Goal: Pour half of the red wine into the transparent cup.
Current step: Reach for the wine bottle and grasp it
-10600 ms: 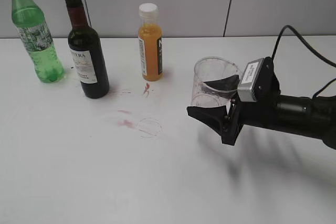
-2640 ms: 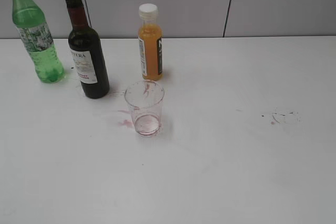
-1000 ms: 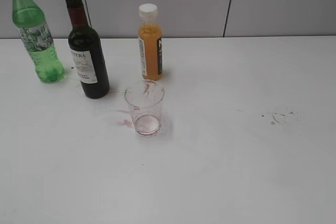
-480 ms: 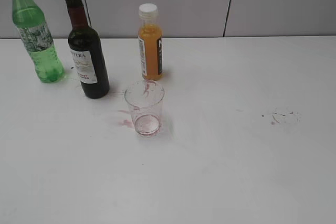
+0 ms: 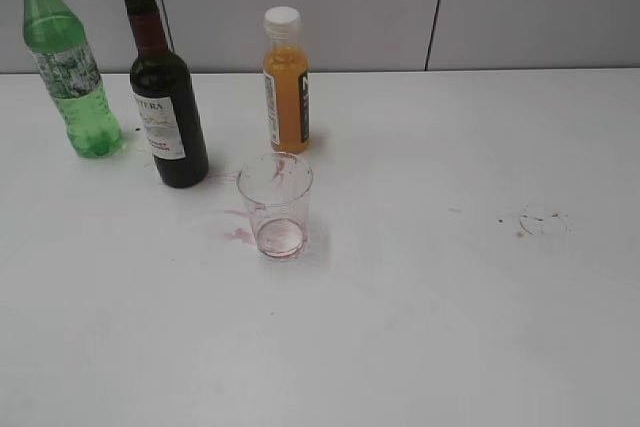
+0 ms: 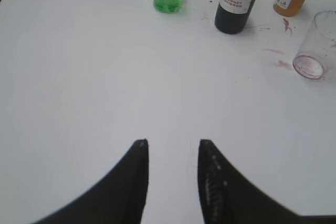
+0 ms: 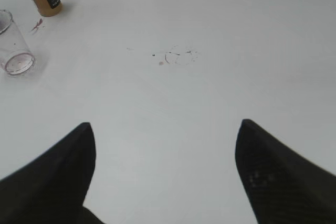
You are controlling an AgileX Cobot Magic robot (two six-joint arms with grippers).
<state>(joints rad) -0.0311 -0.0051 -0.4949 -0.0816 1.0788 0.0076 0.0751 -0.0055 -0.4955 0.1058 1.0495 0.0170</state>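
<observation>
The dark wine bottle (image 5: 168, 117) with a red foil neck and white label stands upright at the back left of the white table, and its lower part shows in the left wrist view (image 6: 237, 1). The red wine itself is hidden inside the dark glass. The transparent cup (image 5: 275, 205) stands upright in front of it, empty but for reddish stains; it also shows in the left wrist view (image 6: 316, 45) and the right wrist view (image 7: 13, 44). Neither gripper shows in the exterior view. My left gripper (image 6: 173, 142) is open and empty, well short of the bottles. My right gripper (image 7: 165, 124) is wide open and empty over bare table.
A green plastic bottle (image 5: 68, 62) stands left of the wine bottle. A small orange juice bottle (image 5: 286, 82) with a white cap stands behind the cup. Red stains (image 5: 238, 235) lie beside the cup and a few small dark marks at the right.
Long before now my right gripper held the cup at the right; the cup now stands by the wine bottle and the arm has left the exterior view. Over the last second nothing moved.
</observation>
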